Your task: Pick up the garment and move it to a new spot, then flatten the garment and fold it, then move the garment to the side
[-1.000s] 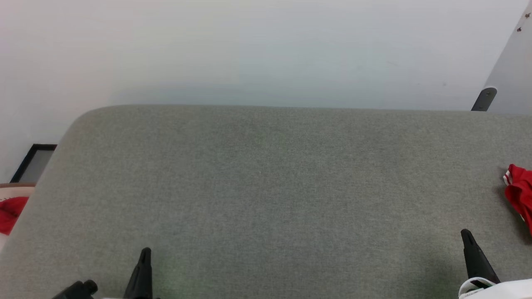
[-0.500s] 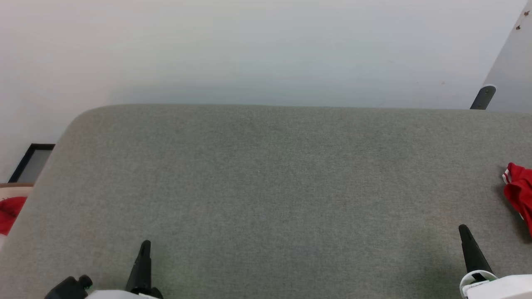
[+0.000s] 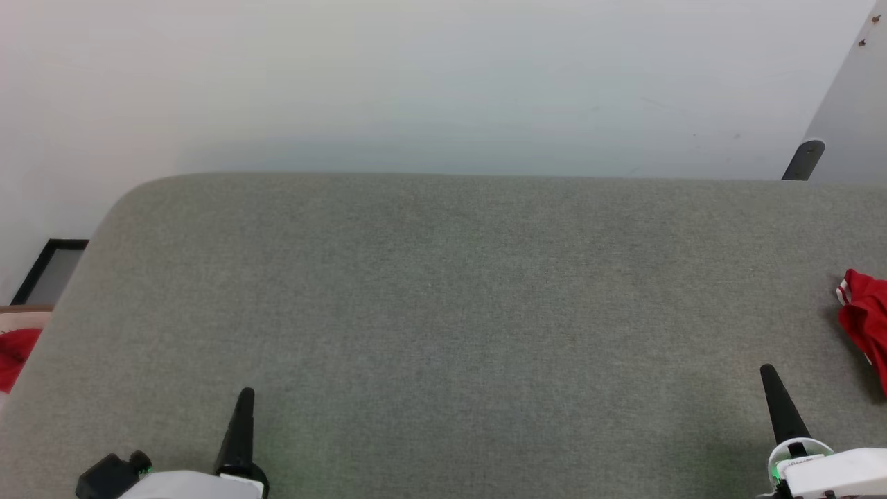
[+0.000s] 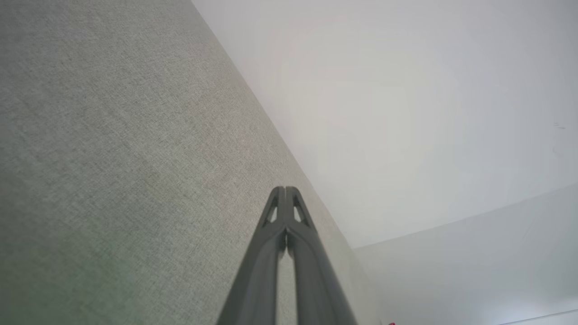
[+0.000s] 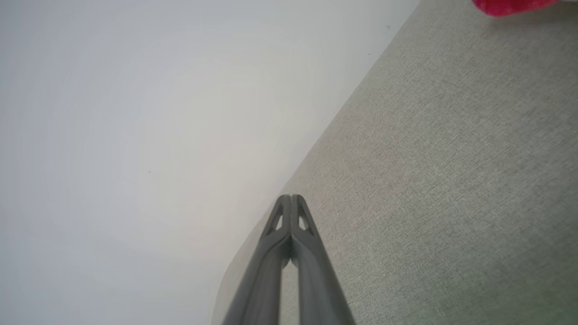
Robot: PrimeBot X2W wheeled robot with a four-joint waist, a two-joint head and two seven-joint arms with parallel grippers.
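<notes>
Head view. We look down on a grey, fabric-covered worktop [image 3: 443,312] with a rounded far-left corner and a pale wall [image 3: 416,83] behind it. The garment [image 3: 865,315] lies bunched at the worktop's right side and is cut off by the picture's edge. We see red cloth with a bit of white striped trim at its upper left. The left pincer [image 3: 245,396] rises at the lower left and the right pincer [image 3: 766,373] at the lower right, each showing as one dark spike over the worktop. The right one is near the garment but apart from it; the left one is well apart. From this angle we cannot tell the gap between the fingers. Off the worktop's left edge a red cloth [image 3: 12,350] lies on a pale surface, with a black frame [image 3: 50,269] beyond it by the wall. A grey bracket [image 3: 804,159] shows at the upper right.

Left wrist view. The left pincer [image 4: 285,192] is narrow: its two fingers meet tip to tip with nothing between them. The worktop [image 4: 113,158] runs along the left of this view, with the wall to the right.

Right wrist view. The right pincer [image 5: 291,198] is also narrow, tips touching and holding nothing. The worktop [image 5: 451,180] lies to the right and the wall to the left. A red edge of the garment [image 5: 510,5] shows at the top right, resting on the worktop, well apart from the fingertips.
</notes>
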